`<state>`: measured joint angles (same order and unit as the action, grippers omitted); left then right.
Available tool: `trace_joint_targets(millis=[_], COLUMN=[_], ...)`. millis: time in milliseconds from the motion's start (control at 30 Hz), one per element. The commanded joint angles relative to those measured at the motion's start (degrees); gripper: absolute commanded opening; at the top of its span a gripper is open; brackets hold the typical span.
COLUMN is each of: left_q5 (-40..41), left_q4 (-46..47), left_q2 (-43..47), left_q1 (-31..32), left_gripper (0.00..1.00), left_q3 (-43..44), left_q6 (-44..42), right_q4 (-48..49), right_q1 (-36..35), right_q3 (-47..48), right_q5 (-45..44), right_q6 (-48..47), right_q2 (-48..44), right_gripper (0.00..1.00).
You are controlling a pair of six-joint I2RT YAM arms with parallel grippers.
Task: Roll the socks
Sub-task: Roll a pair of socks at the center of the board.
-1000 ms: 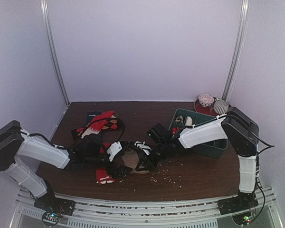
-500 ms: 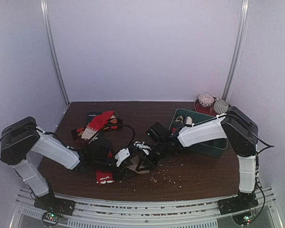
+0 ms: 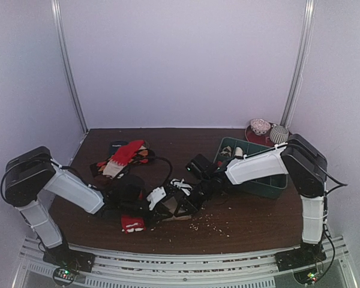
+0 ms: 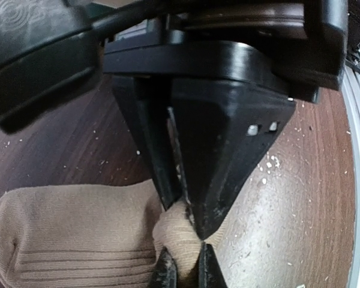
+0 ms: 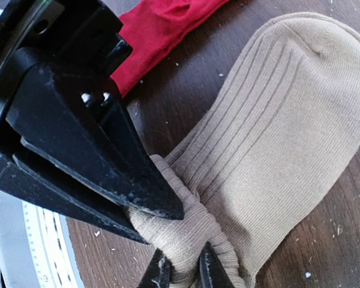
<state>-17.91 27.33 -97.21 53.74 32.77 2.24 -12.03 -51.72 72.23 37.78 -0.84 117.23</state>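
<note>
The tan-brown sock lies flat on the dark wooden table, its ribbed foot spread out. My left gripper is shut on a bunched bit of its end. My right gripper is shut on the gathered cuff right beside it, so the two grippers meet nose to nose over the sock. In the top view the left gripper comes in from the left and the right gripper from the right. The red sock with white marks lies loose just left of them, near the front edge.
A green bin holding small items stands at the right. Behind it, a patterned bowl and a striped cup sit on a red plate. A heap of red patterned socks lies at the back left. Pale crumbs dot the table front.
My left arm swung right to the tan sock and its jaws closed on the sock's end. The right gripper kept its hold and barely moved.
</note>
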Motion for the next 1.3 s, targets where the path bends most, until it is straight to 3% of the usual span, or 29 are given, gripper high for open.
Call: trace_joint_targets(millis=[0, 133, 200, 300, 433, 667, 900, 1267], left_q5=[-2.1, -0.9, -0.7, -1.1, -2.8, -4.4, -4.4, -5.5], left_q4=[0.2, 1.7, 1.9, 2.8, 6.9, 12.8, 12.0, 12.9], left_q2=[-3.2, -4.0, -4.1, -4.2, -5.3, -8.4, -9.1, -9.7], left_q1=[1.0, 0.9, 0.9, 0.9, 0.8, 0.8, 0.8, 0.8], left_gripper=[0.0, 0.0, 0.0, 0.0, 0.0, 0.0, 0.0, 0.0], left_q3=[-0.1, -3.1, -4.5, -7.0, -10.5, -14.0, -13.4, -14.0], left_q6=[3.1, 9.4, 13.2, 18.0, 23.6, 26.6, 25.6, 25.2], right_q4=[-14.8, -8.1, 1.3, 20.3, 34.4, 39.2, 33.4, 30.8], right_q1=[0.1, 0.4, 0.5, 0.5, 0.5, 0.1, -1.0, -2.0], right_q3=[-4.7, -6.4, -11.0, -24.2, -32.3, -29.2, -22.5, -19.9], right_q5=[-10.5, -14.1, -17.4, -16.9, -13.1, -3.6, 4.4, 5.1], right_q6=[0.7, 0.3, -1.8, -7.6, -15.4, -18.4, -21.1, -21.1], right_q2=[5.0, -1.5, -8.2, -19.6, -24.1, -17.1, -11.2, -5.2], right_gripper=[0.17, 0.29, 0.32, 0.5, 0.57, 0.61, 0.61, 0.55])
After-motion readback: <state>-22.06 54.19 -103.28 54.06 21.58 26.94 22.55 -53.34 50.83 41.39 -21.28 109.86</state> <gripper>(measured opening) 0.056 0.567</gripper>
